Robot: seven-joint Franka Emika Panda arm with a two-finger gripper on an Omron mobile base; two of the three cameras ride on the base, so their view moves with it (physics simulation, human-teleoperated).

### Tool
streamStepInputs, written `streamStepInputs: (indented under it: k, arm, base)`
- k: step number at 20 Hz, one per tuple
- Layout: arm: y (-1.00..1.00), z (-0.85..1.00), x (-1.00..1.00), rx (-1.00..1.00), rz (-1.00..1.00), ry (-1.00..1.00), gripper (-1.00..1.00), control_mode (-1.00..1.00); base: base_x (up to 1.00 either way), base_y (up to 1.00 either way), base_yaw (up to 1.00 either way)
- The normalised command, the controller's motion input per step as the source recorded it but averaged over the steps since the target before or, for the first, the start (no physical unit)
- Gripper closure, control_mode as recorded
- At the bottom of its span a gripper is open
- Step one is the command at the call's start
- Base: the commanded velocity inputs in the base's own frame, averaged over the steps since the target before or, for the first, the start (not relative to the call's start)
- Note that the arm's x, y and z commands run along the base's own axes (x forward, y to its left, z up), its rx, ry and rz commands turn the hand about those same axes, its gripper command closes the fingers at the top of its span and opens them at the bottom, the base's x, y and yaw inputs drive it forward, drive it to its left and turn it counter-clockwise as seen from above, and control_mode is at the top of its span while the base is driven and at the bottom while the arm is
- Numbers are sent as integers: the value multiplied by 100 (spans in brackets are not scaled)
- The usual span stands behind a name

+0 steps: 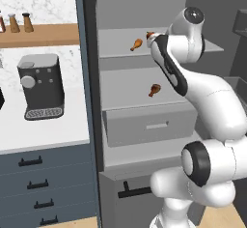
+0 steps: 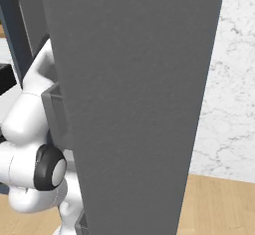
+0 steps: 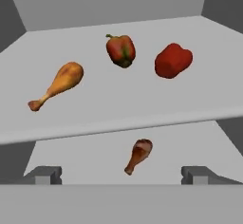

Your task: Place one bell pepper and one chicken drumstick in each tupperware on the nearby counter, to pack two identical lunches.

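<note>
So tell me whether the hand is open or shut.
Open. In the hand view the hand has its fingertips far apart, empty, facing the fridge shelf.

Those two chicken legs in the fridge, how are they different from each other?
The upper drumstick lies on the higher shelf beside two red bell peppers; the lower drumstick lies alone on the shelf below. The upper one is pale golden-orange, the lower one darker reddish-brown. In the hand view the upper one looks larger, though it may just be nearer. Both lie flat, untouched, bone end toward the lower left.
</note>
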Motion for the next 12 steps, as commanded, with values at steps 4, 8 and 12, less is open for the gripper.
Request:
streamStepInputs:
  k: [4, 8, 12]
  arm:
    - [0, -18, 47, -3, 0, 0, -100, -100]
    - [-6, -11, 42, -3, 0, 0, -100, -100]
    - [-20, -9, 40, -4, 0, 0, -100, -100]
  base:
    - [0, 0, 0]
    - [0, 0, 0]
    - [0, 0, 0]
